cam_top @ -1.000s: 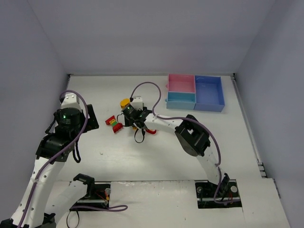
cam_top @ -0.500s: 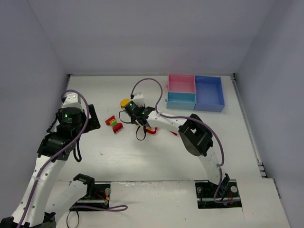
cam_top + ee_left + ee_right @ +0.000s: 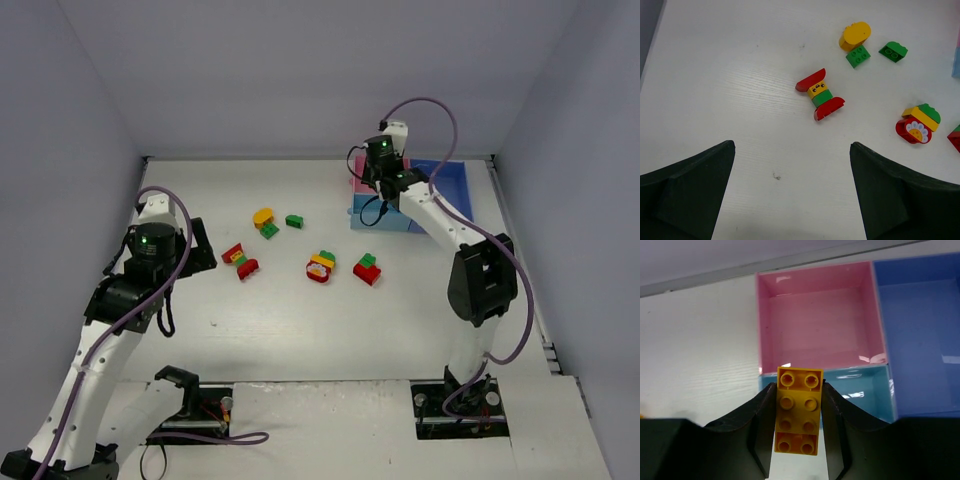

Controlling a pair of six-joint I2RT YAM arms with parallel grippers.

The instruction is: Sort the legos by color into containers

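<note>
Yellow brick (image 3: 798, 411), long axis toward pink tray (image 3: 817, 322)

Three joined trays (image 3: 440, 195) at bench (image 3: 200, 300) far right: two small at left, one behind other; large at right. Scattered legos (image 3: 321, 267) mid-bench, left of trays. Brick (image 3: 798, 435) in right pincer (image 3: 799, 405), above small trays.

My yellow brick (image 3: 799, 411) hides part of the light blue tray (image 3: 860, 390); the medium blue tray (image 3: 920, 330) runs off the frame's right edge.
</note>
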